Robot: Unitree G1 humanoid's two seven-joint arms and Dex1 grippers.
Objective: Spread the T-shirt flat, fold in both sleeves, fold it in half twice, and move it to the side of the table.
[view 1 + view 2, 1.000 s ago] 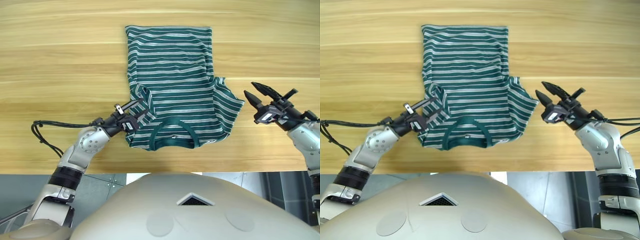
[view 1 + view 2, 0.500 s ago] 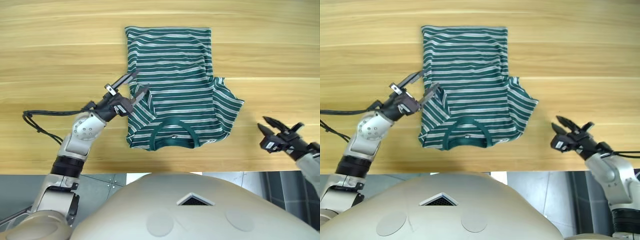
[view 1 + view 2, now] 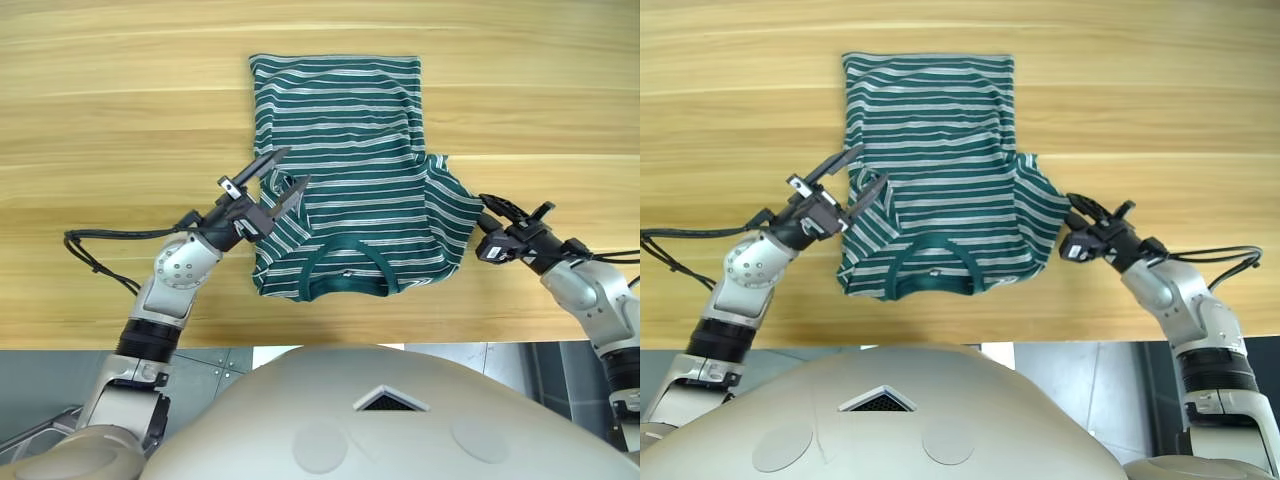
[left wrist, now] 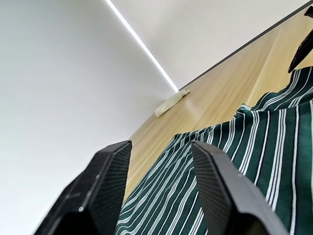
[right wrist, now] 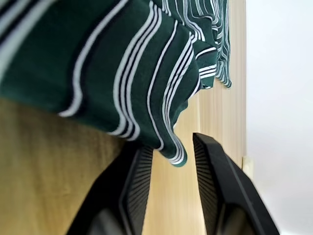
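We see a green striped T-shirt (image 3: 345,120) lying flat in the middle of the wooden tabletop (image 3: 120,100), collar toward us. Its left sleeve (image 3: 296,212) looks folded in; the right sleeve (image 3: 455,200) sticks out, not yet folded. Our left tool (image 3: 297,166) hovers open over the shirt's left edge. Our right tool (image 3: 483,210), open, straddles the right sleeve's hem. Both halvings and the move aside remain.

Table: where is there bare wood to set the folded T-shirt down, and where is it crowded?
Bare table lies left of the T-shirt, beyond the left gripper. Another bare stretch lies right of it, beyond the right gripper, and a strip runs past its far edge. It is crowded either side of its collar end, where the grippers sit.
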